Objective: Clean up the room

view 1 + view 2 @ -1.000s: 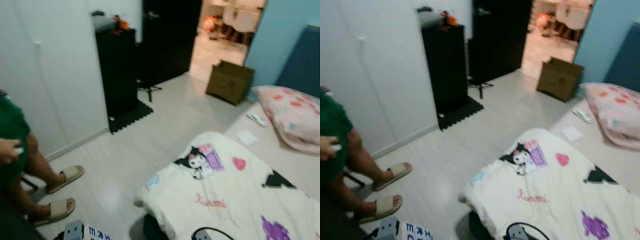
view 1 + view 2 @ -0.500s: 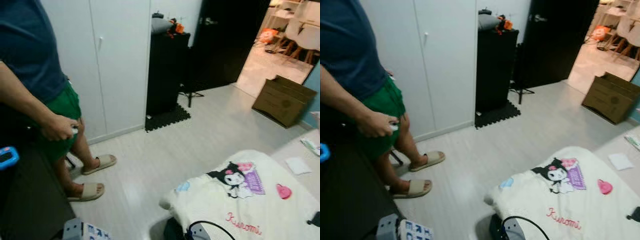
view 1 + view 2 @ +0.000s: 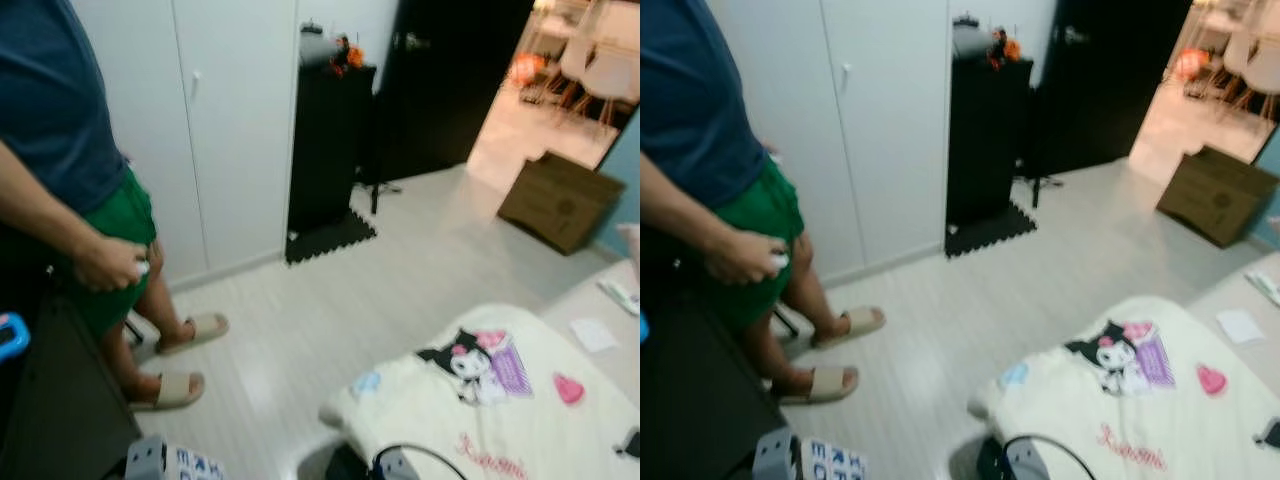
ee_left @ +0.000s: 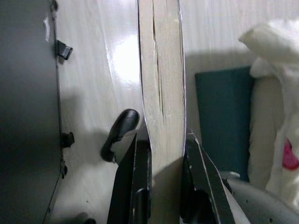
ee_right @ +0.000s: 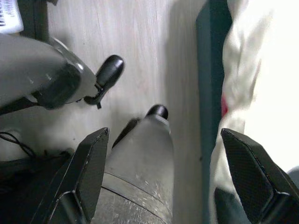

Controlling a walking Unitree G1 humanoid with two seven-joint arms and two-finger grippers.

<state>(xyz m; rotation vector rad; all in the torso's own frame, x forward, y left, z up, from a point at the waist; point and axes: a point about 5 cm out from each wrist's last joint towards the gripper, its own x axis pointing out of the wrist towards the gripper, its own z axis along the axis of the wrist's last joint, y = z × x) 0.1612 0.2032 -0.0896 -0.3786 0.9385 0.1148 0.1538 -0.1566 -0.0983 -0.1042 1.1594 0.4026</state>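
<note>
One person (image 3: 60, 180) standing by, wearing two beige slippers (image 3: 168, 390). One cream cartoon blanket (image 3: 480, 410) lying on one bed. One cardboard box (image 3: 560, 200), one black cabinet (image 3: 328, 140), two white wardrobe doors (image 3: 190, 120) showing. One book (image 4: 161, 107) sitting clamped in the left gripper (image 4: 163, 154).

Silver limbs, black fingers.
The right gripper (image 5: 163, 172) has textured black fingers (image 5: 247, 179); a rounded silver-grey leg shows between them.
</note>
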